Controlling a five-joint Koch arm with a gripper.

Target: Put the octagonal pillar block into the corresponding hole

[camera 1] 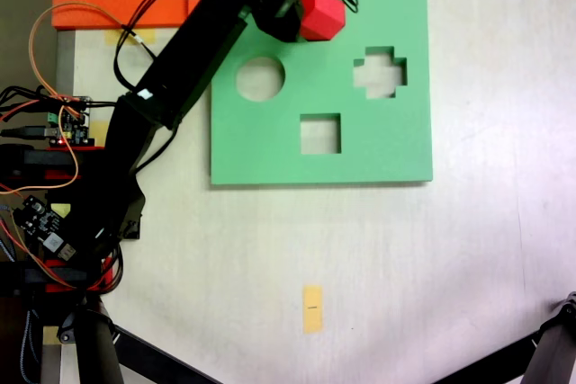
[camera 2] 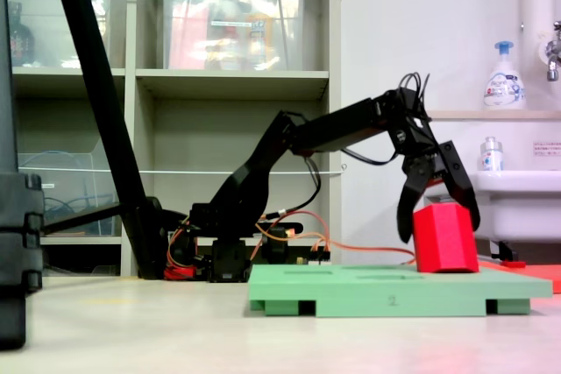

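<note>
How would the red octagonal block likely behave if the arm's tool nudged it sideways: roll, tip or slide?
The octagonal pillar block stands on a flat end on the green foam board, so it probably would not roll. It looks taller than wide, so a high push might tip it. Its flat side faces should give the tool straddling it a steady grip.

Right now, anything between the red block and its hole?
Nothing visible. The tool straddles the block, which rests on the green board at its far edge. The octagon hole isn't visible, probably under the block.
</note>
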